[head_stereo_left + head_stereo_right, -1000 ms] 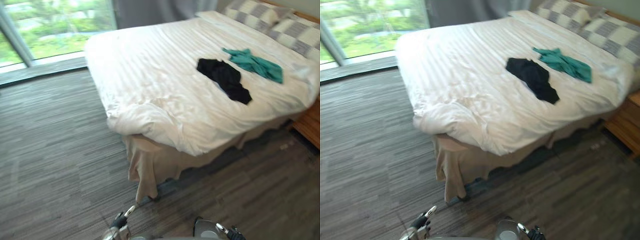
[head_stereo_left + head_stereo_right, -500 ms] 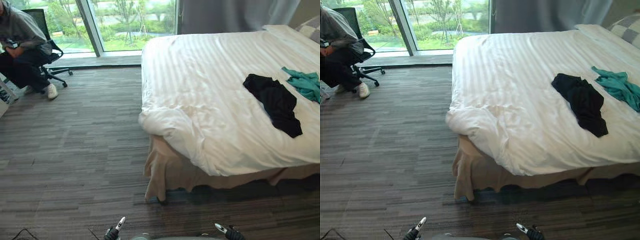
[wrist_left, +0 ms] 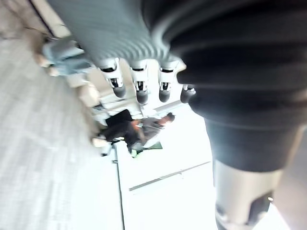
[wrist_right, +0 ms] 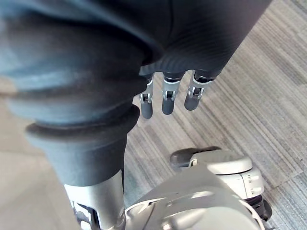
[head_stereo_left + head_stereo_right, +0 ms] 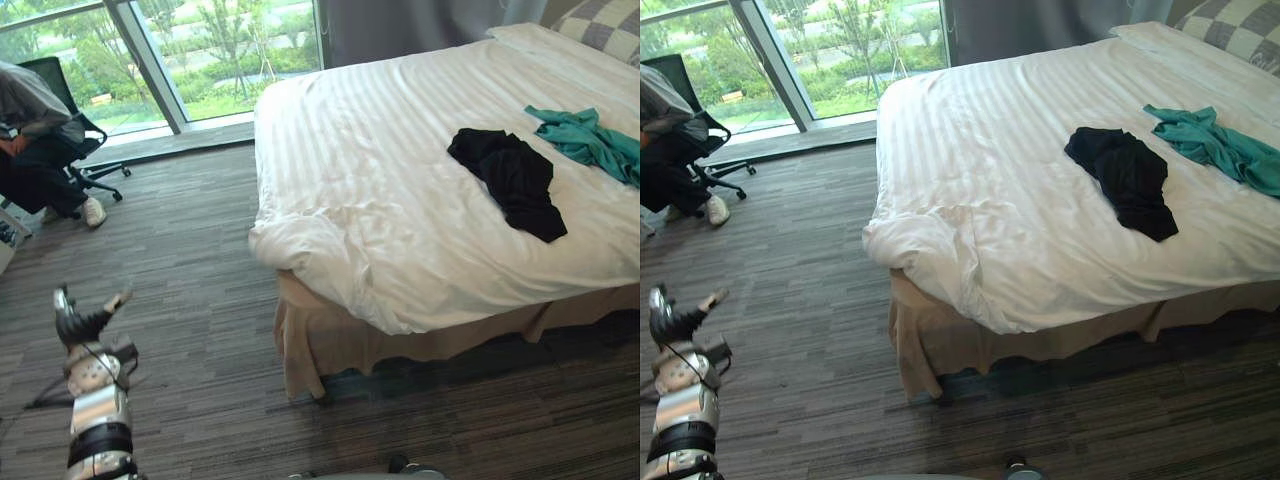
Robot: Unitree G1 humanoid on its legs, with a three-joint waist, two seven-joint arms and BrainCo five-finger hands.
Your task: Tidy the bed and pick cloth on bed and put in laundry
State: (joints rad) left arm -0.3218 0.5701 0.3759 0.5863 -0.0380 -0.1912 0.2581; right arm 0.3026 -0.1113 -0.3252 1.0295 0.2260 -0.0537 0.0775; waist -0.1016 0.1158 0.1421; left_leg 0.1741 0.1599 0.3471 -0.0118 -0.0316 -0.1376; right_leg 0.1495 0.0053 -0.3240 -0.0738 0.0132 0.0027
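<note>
A black cloth (image 5: 508, 180) lies crumpled on the white striped duvet of the bed (image 5: 360, 170). Just beyond it, toward the pillows, a teal cloth (image 5: 590, 140) lies spread. My left hand (image 5: 78, 322) is raised over the floor at the lower left, far from the bed. Its fingers (image 3: 138, 91) are straight and hold nothing. My right hand hangs low over the carpet, fingers (image 4: 164, 100) relaxed and empty. The duvet's near corner (image 5: 300, 235) is rumpled above a beige bed skirt (image 5: 330, 350).
A person (image 5: 35, 140) sits on a black office chair (image 5: 95, 165) by the window (image 5: 220, 50) at the far left. Checked pillows (image 5: 600, 20) lie at the bed's head. A grey curtain (image 5: 400, 20) hangs behind the bed. Striped carpet (image 5: 190, 300) stretches between me and the bed.
The camera has swung, so the whole scene has shifted. My left arm has risen from the bottom edge into view at the lower left. The cloths lie as before.
</note>
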